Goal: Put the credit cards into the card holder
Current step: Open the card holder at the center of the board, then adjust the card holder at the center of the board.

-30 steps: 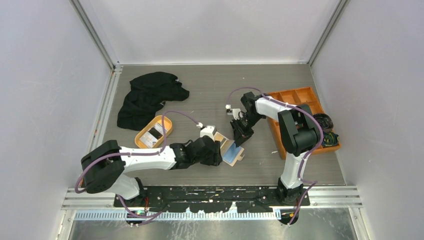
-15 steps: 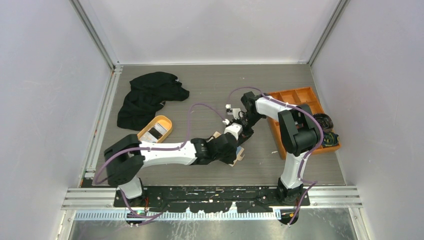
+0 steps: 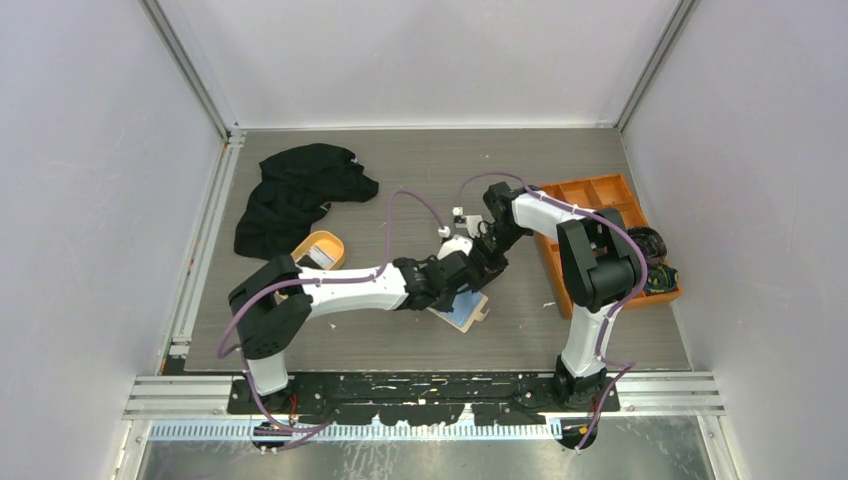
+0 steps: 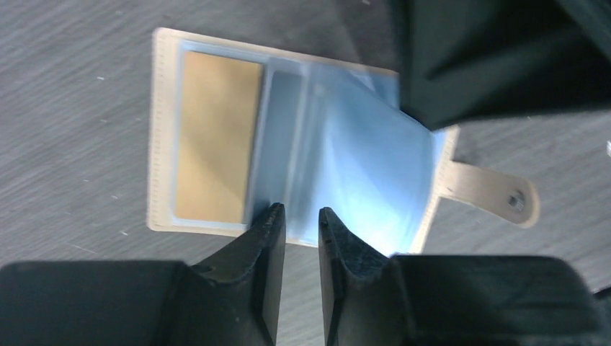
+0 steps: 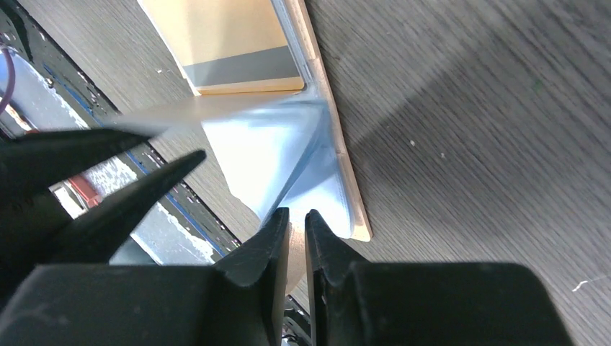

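Observation:
The card holder [image 4: 302, 144] lies open on the table, beige rim, pale blue inside, snap tab [image 4: 497, 194] to the right. A tan card [image 4: 216, 144] sits in its left pocket; the right wrist view shows this card's grey stripe [image 5: 238, 72]. My left gripper [image 4: 301, 216] hangs over the holder's near edge, jaws a narrow gap apart with nothing between them; from above it [image 3: 465, 288] covers the holder [image 3: 468, 312]. My right gripper [image 5: 297, 220] is slightly open at the edge of a blue leaf [image 5: 288, 151] and holds it raised. More credit cards [image 3: 316, 258] lie in the orange oval tray.
The orange oval tray [image 3: 330, 240] stands left of the holder. A black cloth [image 3: 300, 190] lies at the back left. An orange compartmented box [image 3: 590, 200] stands at the right, with dark cables [image 3: 655, 262] beside it. Both arms crowd over the holder.
My left arm has shifted its gripper a little toward the back, still over the holder. The right gripper has stayed at the holder's far edge.

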### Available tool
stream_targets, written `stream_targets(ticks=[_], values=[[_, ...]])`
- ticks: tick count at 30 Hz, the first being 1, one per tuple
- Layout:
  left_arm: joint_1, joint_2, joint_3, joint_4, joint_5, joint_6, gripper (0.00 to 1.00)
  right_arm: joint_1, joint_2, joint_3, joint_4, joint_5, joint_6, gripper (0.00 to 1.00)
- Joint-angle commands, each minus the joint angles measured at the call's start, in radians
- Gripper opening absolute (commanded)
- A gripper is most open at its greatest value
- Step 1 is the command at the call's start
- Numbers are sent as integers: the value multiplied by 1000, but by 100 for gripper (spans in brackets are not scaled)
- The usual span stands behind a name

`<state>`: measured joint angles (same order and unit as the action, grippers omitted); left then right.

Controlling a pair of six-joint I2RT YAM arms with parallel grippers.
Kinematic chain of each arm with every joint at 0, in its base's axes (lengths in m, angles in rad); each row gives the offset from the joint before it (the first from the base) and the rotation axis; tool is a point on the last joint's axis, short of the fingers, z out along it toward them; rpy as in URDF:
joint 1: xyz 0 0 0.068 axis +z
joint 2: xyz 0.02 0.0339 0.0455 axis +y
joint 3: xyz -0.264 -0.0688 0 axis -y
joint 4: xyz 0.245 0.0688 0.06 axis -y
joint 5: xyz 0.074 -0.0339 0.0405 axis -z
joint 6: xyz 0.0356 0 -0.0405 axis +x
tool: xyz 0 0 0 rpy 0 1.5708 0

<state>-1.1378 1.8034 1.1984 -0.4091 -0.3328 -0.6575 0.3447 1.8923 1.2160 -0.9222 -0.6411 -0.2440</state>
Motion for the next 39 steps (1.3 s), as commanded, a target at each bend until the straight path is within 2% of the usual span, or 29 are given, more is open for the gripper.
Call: stream_targets(ticks=[1,8,12,13,15,17,19,22,27,32,39], values=[[68,-47,-11,-9,9,18,27,-6,-24,31,-11,-4,-8,20],[183,-85,-114,113,204,0,32,-27,-154,24,21,86,-75,24],[191,-161,-189,172,244,-13,32,-37,-303,-30,72,100,-210,33],[191,-192,-221,199,258,-22,32,-36,-355,-64,101,75,-283,36],[191,-272,-306,284,281,-47,32,-37,-463,-172,173,-20,-441,49],[192,-350,-398,375,293,-75,33,-35,-549,-291,194,-131,-678,61],[198,-414,-476,438,296,-105,33,-32,-603,-383,196,-183,-887,68],[206,-475,-556,470,293,-137,32,-24,-589,-408,185,-160,-975,65],[220,-466,-597,453,310,-177,25,-3,-495,-347,143,-26,-982,42],[233,-375,-567,432,319,-188,21,15,-468,-368,169,30,-989,40],[265,-309,-512,418,393,-166,22,45,-423,-360,78,31,-1090,38]])
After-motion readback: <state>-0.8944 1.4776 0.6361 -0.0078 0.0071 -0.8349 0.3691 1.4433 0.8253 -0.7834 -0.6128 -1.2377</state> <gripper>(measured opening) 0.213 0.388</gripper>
